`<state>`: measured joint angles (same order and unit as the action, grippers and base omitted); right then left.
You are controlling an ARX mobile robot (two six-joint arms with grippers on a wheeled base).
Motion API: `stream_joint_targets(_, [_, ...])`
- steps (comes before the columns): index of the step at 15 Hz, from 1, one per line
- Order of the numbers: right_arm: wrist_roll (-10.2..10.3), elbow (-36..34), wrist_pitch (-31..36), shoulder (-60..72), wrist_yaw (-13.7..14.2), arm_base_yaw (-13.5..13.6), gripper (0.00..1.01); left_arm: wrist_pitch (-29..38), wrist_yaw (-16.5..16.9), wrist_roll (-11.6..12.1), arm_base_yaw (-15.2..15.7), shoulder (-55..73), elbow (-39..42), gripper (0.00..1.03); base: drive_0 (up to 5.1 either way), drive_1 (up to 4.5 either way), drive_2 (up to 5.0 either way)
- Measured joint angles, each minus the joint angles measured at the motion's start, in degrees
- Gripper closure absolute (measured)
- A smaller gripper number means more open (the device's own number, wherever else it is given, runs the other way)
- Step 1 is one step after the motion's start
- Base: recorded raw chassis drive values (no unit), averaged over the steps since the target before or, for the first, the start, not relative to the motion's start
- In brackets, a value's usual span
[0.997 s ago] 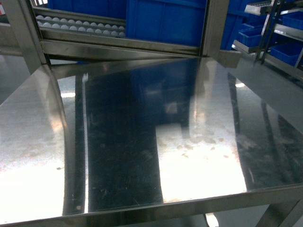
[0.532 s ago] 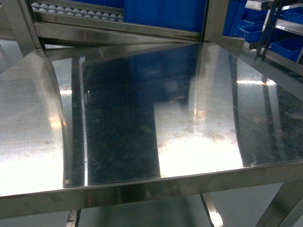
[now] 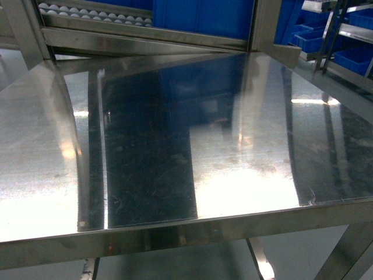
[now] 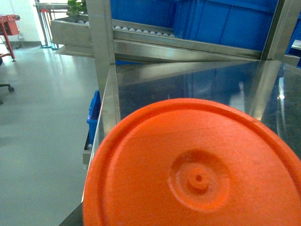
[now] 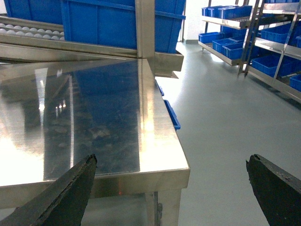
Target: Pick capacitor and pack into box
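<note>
- Two black fingertips of the right gripper (image 5: 171, 188) stand far apart in the right wrist view, jaws released and holding nothing; between and beyond them lie the near right corner of the shiny stainless steel table (image 5: 94, 122) and pale grey floor (image 5: 225, 122).
- Ahead of that gripper the table's front edge and right edge meet, with open floor running right toward the metal shelving with small blue bins (image 5: 263, 42).
- Beyond the table's far edge sit large blue plastic crates (image 3: 201, 17) on a roller rack (image 3: 93, 14).
- One ribbed orange plastic disc (image 4: 193, 169) fills the left wrist view and hides the left pincer, which is closed on it.
- The capacitor is that orange disc, and no box shows in any view; the head view shows only bare, glaring steel, cut off at left and right.
</note>
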<state>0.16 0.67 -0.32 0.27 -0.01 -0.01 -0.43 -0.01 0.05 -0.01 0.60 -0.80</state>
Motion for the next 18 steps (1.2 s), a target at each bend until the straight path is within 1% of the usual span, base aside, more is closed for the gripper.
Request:
stream_joint_targets(5, [0.00, 0.00, -0.13, 0.00, -0.02, 0.00, 0.03, 0.00, -0.09, 0.00, 0.00, 0.00, 0.00, 0.60, 0.7, 0.74, 0.7])
stream_joint_targets(18, [-0.02, 0.00, 0.11, 0.00, -0.02, 0.00, 0.03, 0.24, -0.02, 0.00, 0.04, 0.00, 0.00, 0.60, 0.0, 0.00, 0.0])
